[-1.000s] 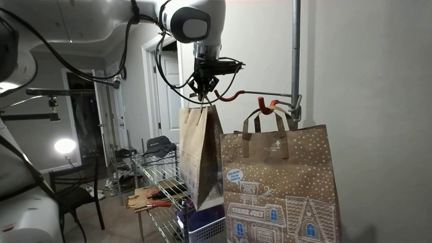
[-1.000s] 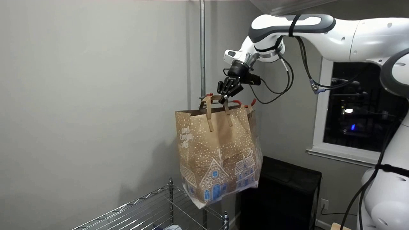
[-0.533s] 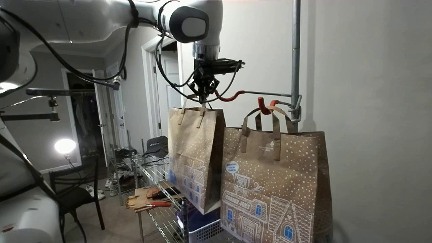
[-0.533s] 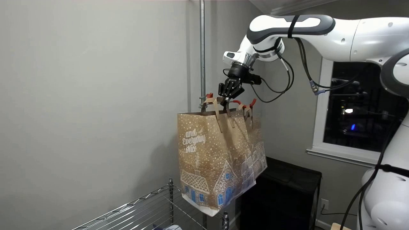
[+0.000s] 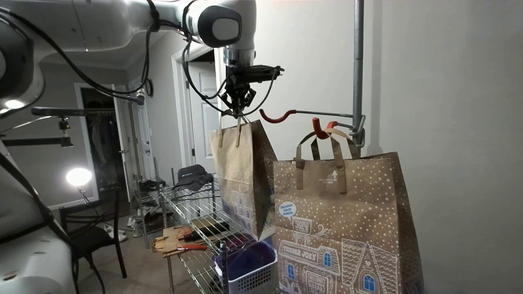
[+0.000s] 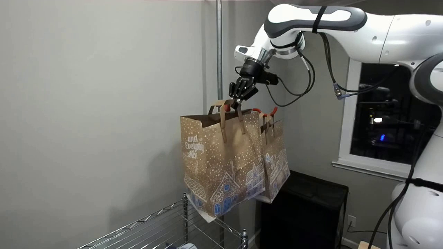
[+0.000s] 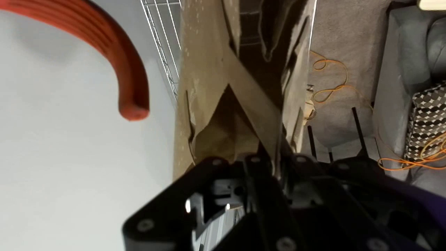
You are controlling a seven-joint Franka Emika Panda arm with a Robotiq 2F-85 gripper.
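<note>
In an exterior view, one bag [image 5: 235, 163] hangs beneath the gripper [image 5: 239, 111], left of another bag [image 5: 337, 216] on a hook [image 5: 316, 125]. Farther left, a cap [image 5: 192, 176] lies on a rack [image 5: 196, 209].

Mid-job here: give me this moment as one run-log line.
jaws: shut on handle | held bag: hanging, apart from hook | other bag: hung on second hook | bag contact: cannot tell

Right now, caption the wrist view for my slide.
Gripper holding a brown paper bag by its handle, a red hook standing apart at the picture's upper left.
</note>
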